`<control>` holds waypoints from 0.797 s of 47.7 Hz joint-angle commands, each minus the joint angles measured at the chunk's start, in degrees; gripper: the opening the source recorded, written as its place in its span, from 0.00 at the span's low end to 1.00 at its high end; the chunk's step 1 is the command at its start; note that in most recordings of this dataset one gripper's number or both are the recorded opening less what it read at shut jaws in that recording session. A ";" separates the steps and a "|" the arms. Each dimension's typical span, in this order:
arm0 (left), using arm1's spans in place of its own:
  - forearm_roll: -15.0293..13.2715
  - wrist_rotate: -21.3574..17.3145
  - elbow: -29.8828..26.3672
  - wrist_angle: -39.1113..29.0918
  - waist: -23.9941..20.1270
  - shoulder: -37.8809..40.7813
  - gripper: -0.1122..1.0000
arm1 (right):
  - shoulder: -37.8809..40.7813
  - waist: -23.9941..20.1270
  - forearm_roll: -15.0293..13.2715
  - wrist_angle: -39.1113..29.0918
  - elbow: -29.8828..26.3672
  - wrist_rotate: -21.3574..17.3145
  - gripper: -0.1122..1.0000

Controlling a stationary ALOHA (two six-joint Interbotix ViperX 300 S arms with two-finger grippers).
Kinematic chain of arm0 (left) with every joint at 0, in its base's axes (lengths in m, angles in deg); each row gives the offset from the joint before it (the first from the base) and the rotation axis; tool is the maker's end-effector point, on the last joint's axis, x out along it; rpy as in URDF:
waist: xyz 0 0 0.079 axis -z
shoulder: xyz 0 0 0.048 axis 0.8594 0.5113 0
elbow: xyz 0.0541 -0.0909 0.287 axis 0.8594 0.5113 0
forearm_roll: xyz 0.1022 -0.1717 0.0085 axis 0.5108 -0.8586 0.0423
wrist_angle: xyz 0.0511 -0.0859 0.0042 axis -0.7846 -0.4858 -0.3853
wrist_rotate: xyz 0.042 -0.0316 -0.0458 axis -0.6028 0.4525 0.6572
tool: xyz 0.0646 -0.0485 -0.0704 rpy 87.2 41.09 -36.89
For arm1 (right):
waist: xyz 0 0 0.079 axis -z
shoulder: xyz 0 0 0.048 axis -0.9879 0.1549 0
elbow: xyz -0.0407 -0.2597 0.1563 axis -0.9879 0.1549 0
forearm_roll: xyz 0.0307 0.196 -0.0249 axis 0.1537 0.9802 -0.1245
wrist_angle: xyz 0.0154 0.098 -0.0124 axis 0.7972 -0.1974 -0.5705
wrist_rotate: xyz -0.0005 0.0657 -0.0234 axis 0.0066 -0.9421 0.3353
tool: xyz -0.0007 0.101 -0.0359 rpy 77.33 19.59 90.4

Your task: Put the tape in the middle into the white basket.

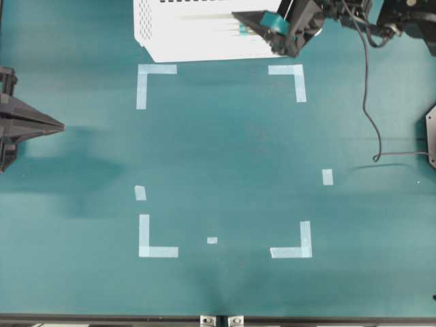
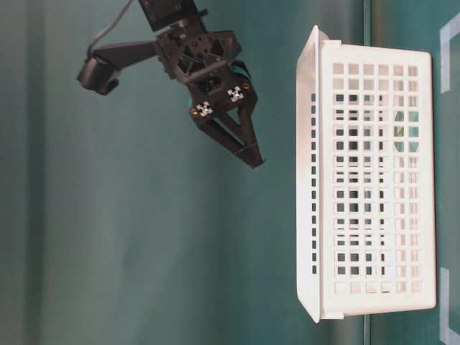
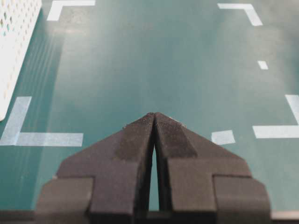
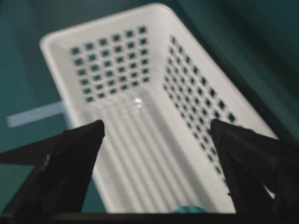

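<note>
Tape, the small teal roll, lies released inside the white lattice plastic basket, below the spread right pincer at one o'clock.

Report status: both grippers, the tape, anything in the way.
Right gripper open above the white basket. Left gripper shut, parked at the table edge. Tape inside the basket. Nothing in the way.

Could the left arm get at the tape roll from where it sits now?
Probably not easily. The tape lies inside the white basket under the open right gripper; the left gripper is shut, far across the table.
</note>
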 commanded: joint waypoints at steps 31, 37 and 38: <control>-0.09 0.09 -0.62 0.53 -0.18 0.44 0.00 | -2.46 -15.73 -0.18 0.53 3.69 0.09 0.99; 0.00 0.09 -0.62 0.53 -0.18 0.44 0.00 | -3.25 -16.17 -0.18 0.35 4.39 0.09 0.99; 0.00 0.09 -0.62 0.53 -0.26 0.44 0.00 | -3.43 -16.17 -0.18 0.35 4.48 0.09 0.99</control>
